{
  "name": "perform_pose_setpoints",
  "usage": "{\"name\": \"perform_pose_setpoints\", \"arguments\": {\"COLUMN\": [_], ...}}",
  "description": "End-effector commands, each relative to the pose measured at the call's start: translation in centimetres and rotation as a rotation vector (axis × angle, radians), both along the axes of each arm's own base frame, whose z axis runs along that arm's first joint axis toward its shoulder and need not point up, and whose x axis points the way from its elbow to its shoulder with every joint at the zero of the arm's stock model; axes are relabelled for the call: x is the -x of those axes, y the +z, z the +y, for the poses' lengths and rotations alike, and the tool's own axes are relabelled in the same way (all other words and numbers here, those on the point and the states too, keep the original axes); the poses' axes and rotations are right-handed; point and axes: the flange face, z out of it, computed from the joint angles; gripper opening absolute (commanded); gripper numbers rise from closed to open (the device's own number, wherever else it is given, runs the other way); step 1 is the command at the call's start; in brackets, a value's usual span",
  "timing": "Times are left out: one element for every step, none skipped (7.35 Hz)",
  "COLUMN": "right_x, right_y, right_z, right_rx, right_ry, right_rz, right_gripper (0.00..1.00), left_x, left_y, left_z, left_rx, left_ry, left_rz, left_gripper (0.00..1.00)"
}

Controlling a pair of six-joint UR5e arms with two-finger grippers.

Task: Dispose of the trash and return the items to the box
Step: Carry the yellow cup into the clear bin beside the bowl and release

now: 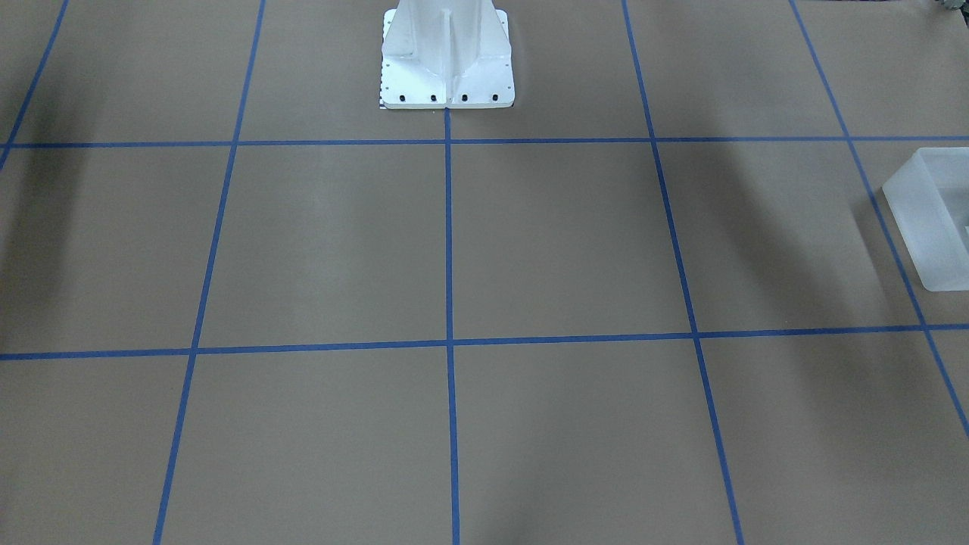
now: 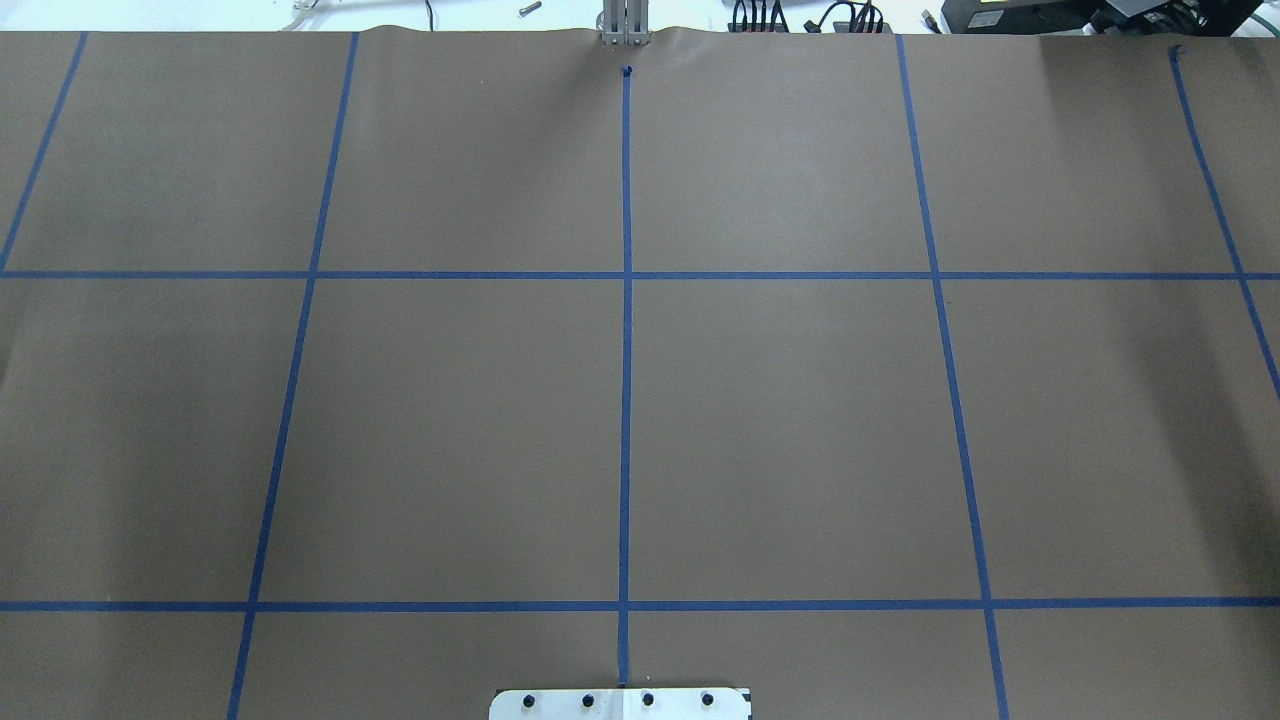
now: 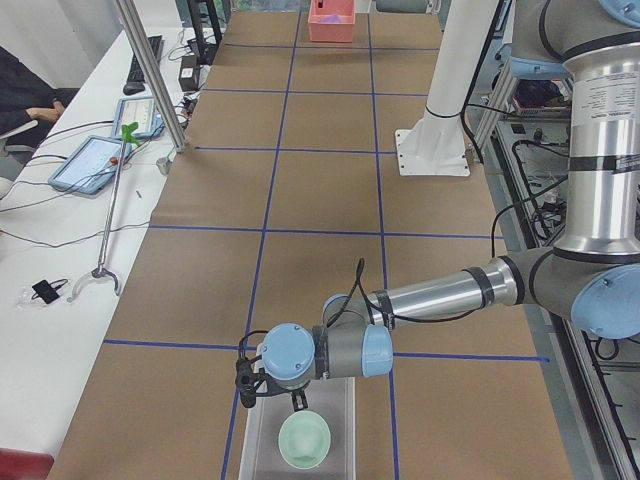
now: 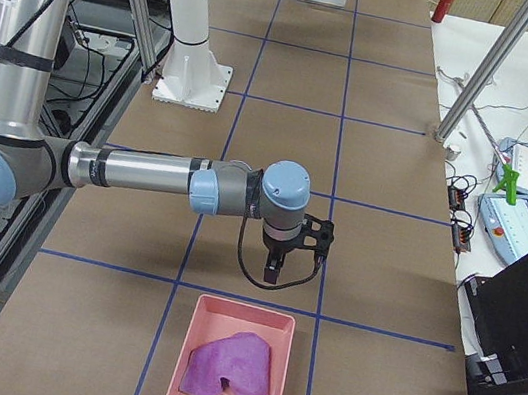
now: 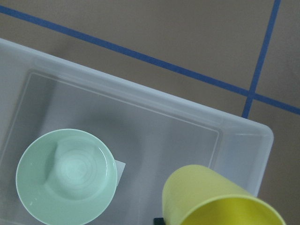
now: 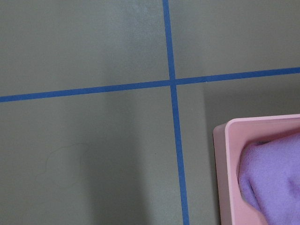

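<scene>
The cup (image 5: 211, 201) is seen over a corner of the box (image 5: 140, 96), just beside the bowl (image 5: 65, 171) lying inside, under the left pincer (image 3: 272, 392) at the desk's (image 2: 450, 430) end. That pincer is closed on the cup, and the right pincer (image 4: 272, 272) is holding nothing; whether the right one is spread or closed cannot be told. If the cup is released tilted this near the wall, it could be caught on the rim and tipped out, or dropped onto the bowl. No label can be read, and the lettering on the left arm (image 3: 600, 130) is too small.

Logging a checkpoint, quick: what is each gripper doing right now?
Left gripper: closed, holding the yellow cup, which shows very close in its wrist view.
Right gripper: holding nothing; whether it is open or closed cannot be told.
</scene>
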Motion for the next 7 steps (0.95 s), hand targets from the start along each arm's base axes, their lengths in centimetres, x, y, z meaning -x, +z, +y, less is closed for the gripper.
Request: {"name": "perform_pose_setpoints", "arguments": {"right_x": [0.0,0.0,0.0,0.0,0.0,0.0,0.0], "right_y": [-0.4,-0.3,-0.3,-0.3,-0.3,-0.3,-0.4], "right_z": [0.2,0.2,0.2,0.2,0.2,0.2,0.2], "right_rx": [-0.004,-0.002,-0.002,-0.001,-0.001,-0.001,-0.001], "right_ry": [0.001,0.001,0.001,0.001,0.001,0.001,0.002], "right_rz": [-0.001,0.000,0.000,0.000,0.000,0.000,-0.001], "right_gripper": [1.00,1.00,1.00,1.00,1.00,1.00,1.00], "left_x": [-2.6,-3.2,-3.6,-4.0,-4.4,-4.7,-4.8], "left_y": [1.3,1.6,2.3,3.0,3.6,3.7,3.7], "left_z": [0.2,0.4,0.7,0.9,1.0,1.0,1.0], "left_rx": [0.019,0.025,0.035,0.029,0.027,0.029,0.028], "left_ry": [0.058,0.071,0.082,0.090,0.101,0.107,0.110], "left_rz": [-0.002,-0.001,-0.001,-0.001,-0.001,-0.001,-0.001], "left_gripper": [0.00,0.00,0.00,0.00,0.00,0.00,0.18]}}
